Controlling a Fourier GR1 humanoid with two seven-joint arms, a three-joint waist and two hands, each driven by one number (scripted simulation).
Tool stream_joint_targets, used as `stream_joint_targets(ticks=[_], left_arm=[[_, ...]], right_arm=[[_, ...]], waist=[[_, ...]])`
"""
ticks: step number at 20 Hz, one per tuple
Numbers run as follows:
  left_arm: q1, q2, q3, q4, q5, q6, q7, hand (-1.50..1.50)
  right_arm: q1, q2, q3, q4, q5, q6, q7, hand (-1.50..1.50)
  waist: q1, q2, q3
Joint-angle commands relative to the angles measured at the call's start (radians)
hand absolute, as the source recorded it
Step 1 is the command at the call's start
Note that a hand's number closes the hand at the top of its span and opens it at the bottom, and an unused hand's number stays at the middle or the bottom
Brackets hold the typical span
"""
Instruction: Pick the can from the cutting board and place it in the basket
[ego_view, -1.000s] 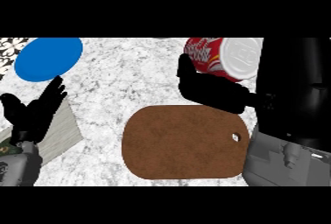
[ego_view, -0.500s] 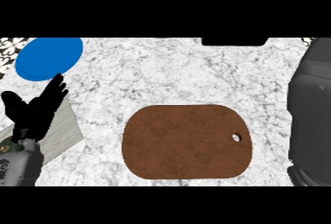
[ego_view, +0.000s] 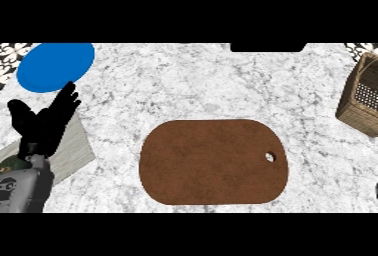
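1. Marble counter carries a brown cutting board, right of the left hand
2. Left hand rests open, fingers up, beside a blue plate
3. Basket sits far to its right; where the can is, I cannot tell

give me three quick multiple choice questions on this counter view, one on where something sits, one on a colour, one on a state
1. Where is the basket?
A. at the view's right edge
B. at the lower left corner
C. in the middle of the counter

2. What colour is the plate?
A. red
B. blue
C. green

3. How is the left hand?
A. curled into a fist
B. open, fingers straight
C. gripping the plate

Answers:
1 A, the basket is cut off by the right edge.
2 B, the plate at the top left is plain blue.
3 B, its fingers point up, spread, holding nothing.
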Motion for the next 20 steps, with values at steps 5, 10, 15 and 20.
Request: stream_joint_targets(ticks=[5, 10, 15, 20], left_arm=[[0.011, 0.012, 0.018, -0.054, 0.011, 0.001, 0.050, 0.00], [0.031, -0.001, 0.017, 0.002, 0.015, -0.035, -0.012, 0.00], [0.050, -0.031, -0.005, -0.049, -0.001, -0.010, 0.010, 0.00], [0.038, -0.038, -0.016, -0.055, -0.035, 0.017, -0.003, 0.00]], right_arm=[[0.190, -0.124, -0.116, 0.006, -0.081, -0.020, -0.167, 1.50], [0.252, -0.145, -0.168, 0.073, -0.119, -0.109, -0.276, 1.50], [0.383, -0.155, -0.234, 0.052, -0.186, -0.163, -0.369, 1.50], [0.301, -0.188, -0.284, 0.213, -0.110, -0.298, -0.293, -1.50]], waist=[[-0.004, -0.002, 0.001], [-0.001, 0.000, 0.000], [-0.004, -0.002, 0.001], [0.007, 0.000, 0.001]])
